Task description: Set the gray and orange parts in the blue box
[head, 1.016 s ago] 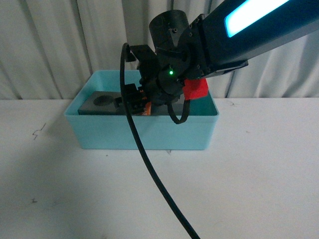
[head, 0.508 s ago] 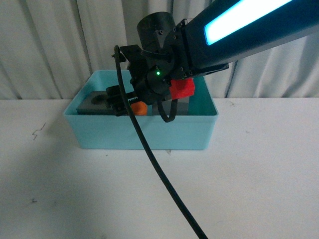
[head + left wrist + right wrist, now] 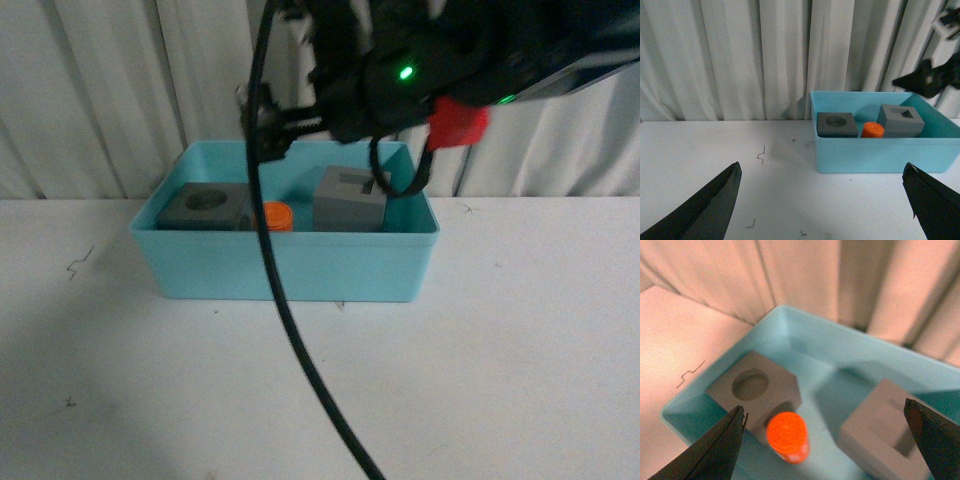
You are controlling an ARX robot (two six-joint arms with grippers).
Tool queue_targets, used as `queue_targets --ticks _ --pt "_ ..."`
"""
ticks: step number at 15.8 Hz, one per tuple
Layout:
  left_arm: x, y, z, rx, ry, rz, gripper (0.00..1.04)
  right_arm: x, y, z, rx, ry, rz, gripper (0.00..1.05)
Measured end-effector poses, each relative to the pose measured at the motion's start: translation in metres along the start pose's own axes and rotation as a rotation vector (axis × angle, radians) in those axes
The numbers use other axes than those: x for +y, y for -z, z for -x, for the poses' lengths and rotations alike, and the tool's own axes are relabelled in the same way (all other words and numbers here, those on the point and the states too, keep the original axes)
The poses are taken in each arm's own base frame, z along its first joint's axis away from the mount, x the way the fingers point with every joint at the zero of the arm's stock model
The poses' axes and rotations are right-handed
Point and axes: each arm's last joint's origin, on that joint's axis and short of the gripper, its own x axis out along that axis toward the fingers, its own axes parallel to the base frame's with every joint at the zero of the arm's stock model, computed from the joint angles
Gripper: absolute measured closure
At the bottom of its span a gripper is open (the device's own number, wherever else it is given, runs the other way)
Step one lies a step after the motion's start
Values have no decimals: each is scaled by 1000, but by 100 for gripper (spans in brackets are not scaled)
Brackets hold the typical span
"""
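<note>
Blue box (image 3: 285,265) at table's far edge against curtain; bare tabletop (image 3: 480,380) on the near side. Inside: round-hole gray cube (image 3: 203,207), orange cylinder (image 3: 274,216), square-hole gray cube (image 3: 350,199). Right gripper (image 3: 825,440) spread wide, empty, risen above box since half-second ago; cylinder released. Left gripper (image 3: 822,200) apart, empty.

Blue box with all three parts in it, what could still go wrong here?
The black cable hangs across the front of the blue box; as the arm pulls away it might snag the rim and drag the box. The orange cylinder stands upright, close beside the round-hole cube, so a jolt could tip it.
</note>
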Motion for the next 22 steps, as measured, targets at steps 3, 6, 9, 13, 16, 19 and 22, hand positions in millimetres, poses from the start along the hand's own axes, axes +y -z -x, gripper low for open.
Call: queue_targets --ticks 3,6,9,13,16,19,22 --pt "0 0 0 0 0 0 7 -42 0 94 -69 192 -44 6" --pt "0 0 0 0 0 0 7 -56 47 180 -9 446 -143 6" --pt "0 0 0 0 0 0 7 -30 91 249 59 581 -305 6" --pt "0 0 0 0 0 0 7 0 131 257 -80 589 -331 16" --pt "0 0 0 0 -1 0 7 5 150 291 -333 634 -133 51" --pt "0 0 0 0 0 0 7 8 151 310 -349 633 -96 88" --pt "0 0 0 0 0 0 7 10 152 328 -379 624 -77 103"
